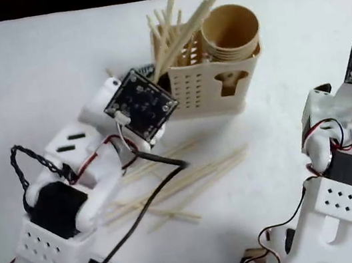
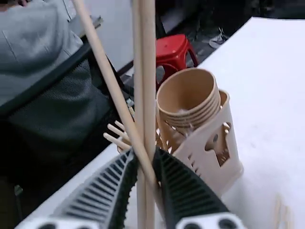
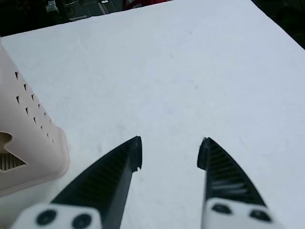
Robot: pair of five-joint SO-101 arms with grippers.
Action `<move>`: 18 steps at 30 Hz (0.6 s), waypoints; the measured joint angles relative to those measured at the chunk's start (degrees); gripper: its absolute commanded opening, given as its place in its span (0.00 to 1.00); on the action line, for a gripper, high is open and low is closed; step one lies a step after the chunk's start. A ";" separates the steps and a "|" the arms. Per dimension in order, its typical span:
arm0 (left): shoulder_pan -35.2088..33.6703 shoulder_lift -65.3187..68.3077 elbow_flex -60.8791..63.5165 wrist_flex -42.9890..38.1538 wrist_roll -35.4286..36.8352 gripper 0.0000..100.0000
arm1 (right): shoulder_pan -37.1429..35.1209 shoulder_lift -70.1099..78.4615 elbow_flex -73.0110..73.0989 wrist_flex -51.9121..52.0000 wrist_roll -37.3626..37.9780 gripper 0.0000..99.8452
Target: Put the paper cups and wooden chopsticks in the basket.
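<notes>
A cream slotted basket stands at the back middle of the table. Stacked paper cups sit in its right half, and several wooden chopsticks stand in its left half. My left gripper is shut on a few chopsticks held upright beside the basket and the cups. These held sticks lean over the basket's left half. More chopsticks lie loose on the table in front of the basket. My right gripper hangs open over bare table, right of the basket.
The left arm stretches from the front left toward the basket, its cable crossing the loose sticks. The right arm stands at the front right. A red stool sits beyond the table's far edge.
</notes>
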 measured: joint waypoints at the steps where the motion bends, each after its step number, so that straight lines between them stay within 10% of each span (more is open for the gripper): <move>1: 0.00 0.00 0.00 -1.58 0.00 0.02 | 0.00 0.00 0.00 0.00 0.00 0.20; 18: 0.00 11.60 0.00 -26.81 3.34 0.02 | 0.00 0.00 0.00 0.00 0.00 0.20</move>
